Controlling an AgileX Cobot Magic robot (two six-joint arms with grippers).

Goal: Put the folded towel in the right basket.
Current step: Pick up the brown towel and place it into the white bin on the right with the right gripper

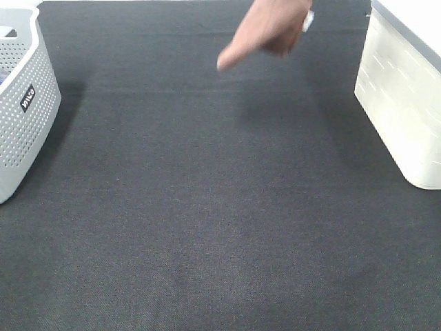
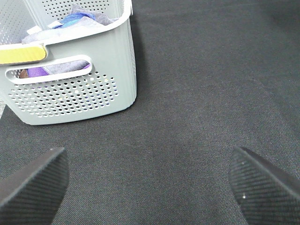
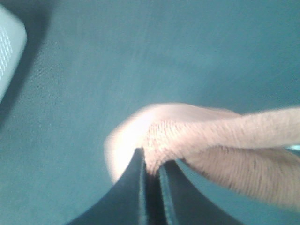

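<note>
- Over the far tabletop (image 1: 220,227), the right tool (image 3: 151,161) is clamping the folded towel (image 1: 265,34), left of the right basket (image 1: 403,89).
- Clearing the rim first is looking essential.
- Left tool (image 2: 150,187) is idling, spread apart.

A dark charcoal woven cloth (image 1: 220,234) covers the whole work surface from the near edge to the far one, with faint creases running across its far part. The light is soft and even, and dim shadows lie on the cloth at far left and far right.
</note>
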